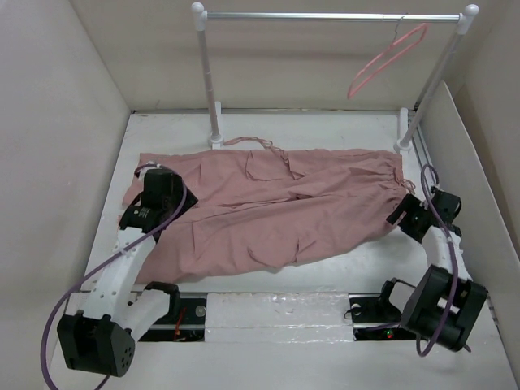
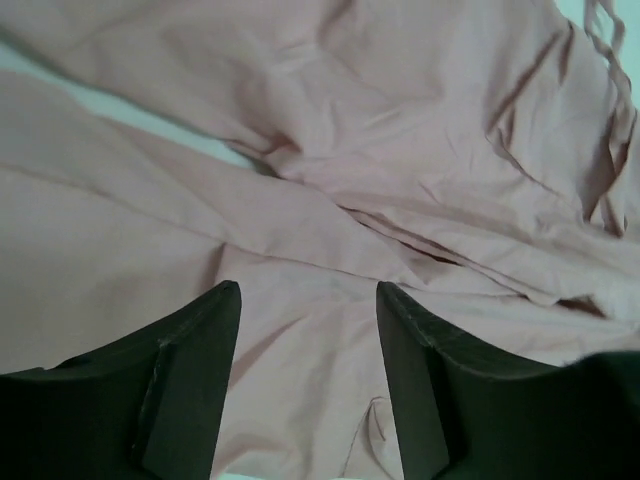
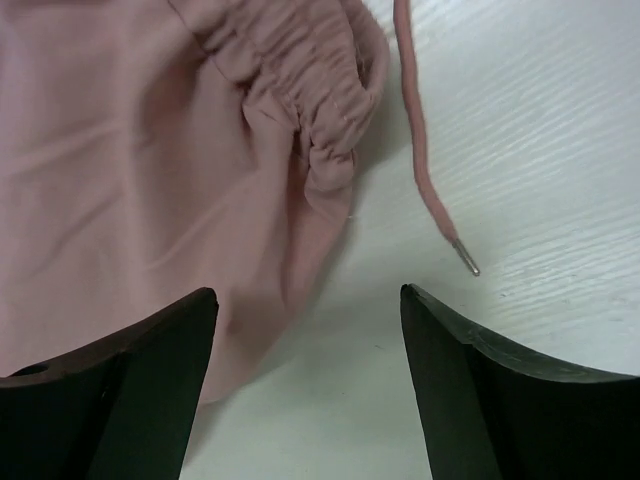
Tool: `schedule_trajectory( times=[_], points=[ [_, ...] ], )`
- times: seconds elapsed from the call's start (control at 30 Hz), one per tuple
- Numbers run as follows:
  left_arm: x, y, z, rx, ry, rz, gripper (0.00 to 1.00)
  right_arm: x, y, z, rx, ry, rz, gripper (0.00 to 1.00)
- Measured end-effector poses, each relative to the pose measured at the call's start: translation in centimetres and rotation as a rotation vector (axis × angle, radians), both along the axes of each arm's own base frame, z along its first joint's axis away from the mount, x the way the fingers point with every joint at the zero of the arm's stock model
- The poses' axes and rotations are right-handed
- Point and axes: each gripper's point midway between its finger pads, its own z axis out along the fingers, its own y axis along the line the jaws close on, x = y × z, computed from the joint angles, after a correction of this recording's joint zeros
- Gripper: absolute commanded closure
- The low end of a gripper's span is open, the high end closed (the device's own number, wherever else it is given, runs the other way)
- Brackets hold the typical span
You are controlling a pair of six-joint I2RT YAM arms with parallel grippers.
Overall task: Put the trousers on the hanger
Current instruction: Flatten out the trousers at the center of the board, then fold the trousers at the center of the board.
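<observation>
The dusty-pink trousers (image 1: 276,211) lie spread flat across the table. The thin pink hanger (image 1: 388,58) hangs by its hook from the rail at the back right. My left gripper (image 1: 162,188) is open over the trousers' left end, with creased fabric (image 2: 330,200) under its fingers (image 2: 210,330). My right gripper (image 1: 404,213) is open at the trousers' right end, beside the gathered elastic edge (image 3: 310,60). The pink drawstring (image 3: 425,170) with its metal tip lies on the bare table there.
A white-and-metal garment rail stand (image 1: 325,15) stands at the back on two posts (image 1: 213,97). White walls close in the table (image 1: 268,276) on the left, right and back. A white strip (image 1: 276,313) lies between the arm bases.
</observation>
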Motion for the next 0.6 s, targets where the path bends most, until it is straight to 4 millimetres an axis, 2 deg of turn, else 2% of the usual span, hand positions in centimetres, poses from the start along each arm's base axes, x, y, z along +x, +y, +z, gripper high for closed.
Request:
schedule_trajectory(
  times=[0.07, 0.13, 0.23, 0.3, 0.4, 0.43, 0.47, 0.53, 0.6],
  points=[
    [-0.9, 1.5, 0.0, -0.024, 0.026, 0.09, 0.52, -0.6, 0.4, -2.4, 0.057, 0.081, 0.003, 0.18],
    [-2.0, 2.6, -0.4, -0.042, 0.068, 0.175, 0.52, -0.4, 0.7, -3.7, 0.104, 0.123, 0.025, 0.18],
    [-3.7, 3.9, -1.1, -0.071, 0.135, 0.309, 0.5, 1.0, 0.5, -3.6, 0.12, 0.093, 0.049, 0.2],
    [-4.7, 4.7, -1.7, -0.107, 0.177, 0.396, 0.48, 1.5, 0.6, -3.7, 0.139, 0.079, 0.058, 0.28],
    [-6.1, 6.2, -2.6, -0.158, 0.199, 0.539, 0.42, 2.3, 0.7, -4.0, 0.176, 0.059, 0.055, 0.46],
    [-6.6, 6.6, -3.0, -0.168, 0.209, 0.578, 0.4, 2.5, 0.6, -4.1, 0.184, 0.054, 0.05, 0.69],
    [-7.3, 6.8, -3.5, -0.175, 0.228, 0.614, 0.38, 2.6, 0.6, -4.3, 0.193, 0.056, 0.046, 0.77],
    [-8.1, 7.2, -4.2, -0.174, 0.264, 0.676, 0.37, 2.3, 0.7, -4.9, 0.226, 0.076, 0.026, 0.92],
    [-8.5, 7.7, -4.6, -0.159, 0.299, 0.735, 0.35, 2.4, 0.8, -5.1, 0.257, 0.077, 0.014, 0.99]
  ],
)
